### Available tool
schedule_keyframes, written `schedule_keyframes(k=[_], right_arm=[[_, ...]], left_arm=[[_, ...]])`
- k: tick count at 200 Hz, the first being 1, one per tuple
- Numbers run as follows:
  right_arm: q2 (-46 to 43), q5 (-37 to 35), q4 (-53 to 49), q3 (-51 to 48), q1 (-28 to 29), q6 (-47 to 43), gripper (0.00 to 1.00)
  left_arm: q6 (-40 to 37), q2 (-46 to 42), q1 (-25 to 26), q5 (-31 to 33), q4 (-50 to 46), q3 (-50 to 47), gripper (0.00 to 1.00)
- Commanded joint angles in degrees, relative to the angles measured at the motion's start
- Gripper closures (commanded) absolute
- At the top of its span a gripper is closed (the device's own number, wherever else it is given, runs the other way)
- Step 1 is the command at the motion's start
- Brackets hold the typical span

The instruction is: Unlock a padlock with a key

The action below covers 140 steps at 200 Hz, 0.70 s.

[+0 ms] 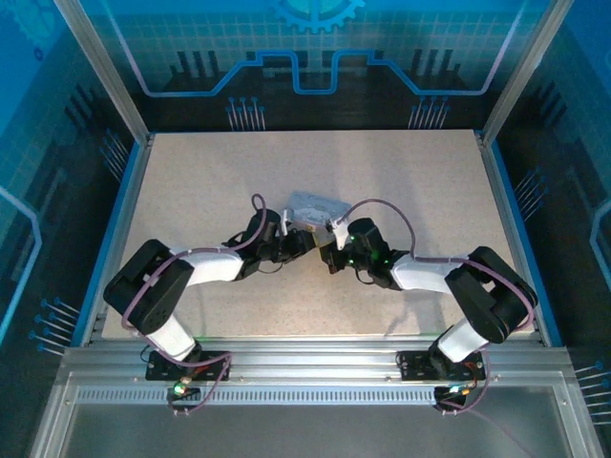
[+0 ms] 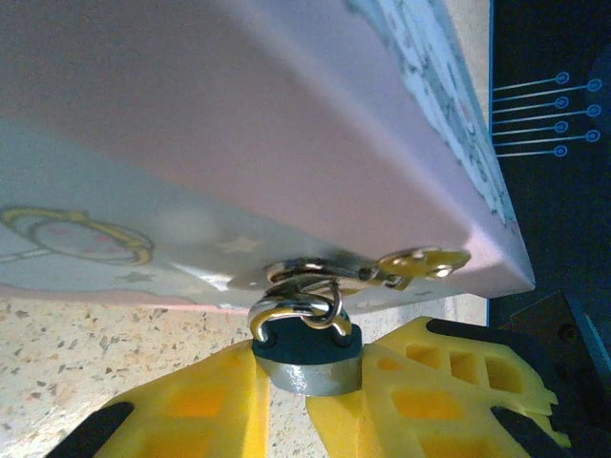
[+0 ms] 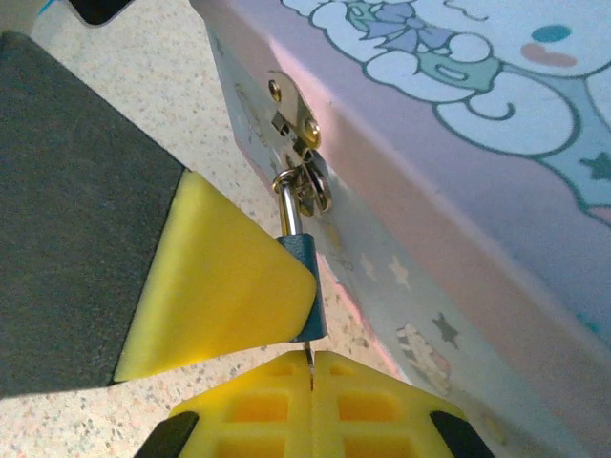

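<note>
At the centre of the top view the two arms meet in front of the pastel tin box, which lies on the speckled desk. The left tool comes in from the left of the frame and the right tool from the right. Their tips are just beside each other at the box's near side.

In the left wrist view the padlock hangs at lower centre, its shackle threaded through the brass hasp on the tin's edge. The left tool's yellow fingers flank the lock's body and press it from both sides. It is closed on the padlock, probably to stop it swinging on the hasp and to keep the keyway turned toward the other arm.

In the right wrist view the right tool sits at bottom centre with its jaws pressed together. The key, a thin dark sliver, is pinched in the seam and pokes upward, and its tip meets the underside of the bluish lock body. How far it has entered cannot be told. The shackle looks shut, so the lock is not yet open. This looks like the insertion step, and the turn to come will need the left tool's hold to resist the twist.
</note>
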<state>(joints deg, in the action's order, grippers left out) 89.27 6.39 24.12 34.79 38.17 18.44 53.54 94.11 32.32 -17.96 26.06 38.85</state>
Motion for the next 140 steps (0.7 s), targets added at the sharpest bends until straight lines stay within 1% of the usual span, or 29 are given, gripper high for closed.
schedule_keyframes(k=[1, 15, 25, 53, 79, 101, 119, 140], right_arm=[[-0.15, 0.99, 4.72, -0.88, 0.24, 2.23, 1.00], [0.02, -0.16, 4.78, -1.79, 0.14, 3.18, 1.00], [0.32, -0.46, 4.62, -2.00, 0.14, 3.65, 1.00], [1.31, -0.83, 4.63, -2.21, 0.09, 4.91, 1.00], [2.08, -0.40, 5.10, -2.57, 0.10, 6.21, 1.00], [3.06, 0.78, 5.39, -2.77, 0.08, 7.03, 1.00], [3.36, 1.09, 6.27, -3.39, 0.18, 7.96, 1.00], [3.12, 1.59, 5.16, -3.24, 0.13, 8.52, 1.00]], left_arm=[[0.86, 2.49, 1.04, -1.85, 4.13, 0.34, 0.74], [0.69, 3.25, 1.04, -1.38, 4.25, 0.22, 0.71], [0.69, 3.75, 1.09, -1.29, 4.41, 0.17, 0.66], [0.62, 3.22, 1.07, -0.56, 4.15, -0.50, 0.56], [0.32, 0.39, 0.95, 1.38, 2.39, -2.08, 0.41], [0.91, -2.43, 0.73, 2.94, -0.13, -3.78, 0.35], [2.17, -4.83, 0.10, 3.92, -1.10, -5.75, 0.28], [4.38, -7.76, -0.83, 5.26, -0.93, -8.38, 0.27]])
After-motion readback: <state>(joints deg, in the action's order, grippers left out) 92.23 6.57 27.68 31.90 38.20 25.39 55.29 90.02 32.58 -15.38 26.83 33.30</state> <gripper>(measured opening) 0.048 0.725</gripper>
